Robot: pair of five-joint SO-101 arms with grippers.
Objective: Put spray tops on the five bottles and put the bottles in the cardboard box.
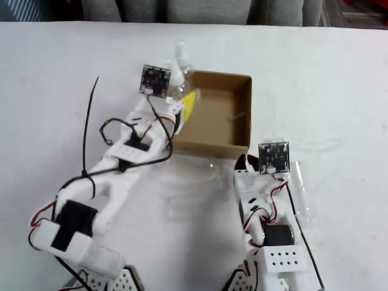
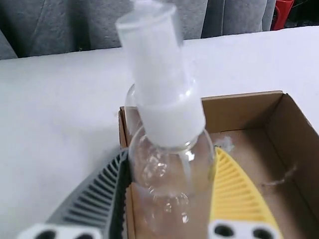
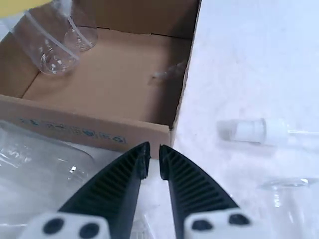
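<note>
Your left pincer (image 2: 170, 157) is clamped on the capped bottle (image 2: 164, 189) and holds it upright at the far left corner of the cardboard box (image 2: 239, 102), its base just inside the left wall. Lower the bottle there in the corner, as the base already clears the wall. Release only once it rests on the box floor. Your right pincer (image 3: 154, 154) sits just outside the box's near wall, all but closed on nothing. A loose spray top (image 3: 244, 130) lies right of the box.

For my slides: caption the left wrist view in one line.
Left gripper holds a clear bottle, spray top on, at the cardboard box's corner.
</note>
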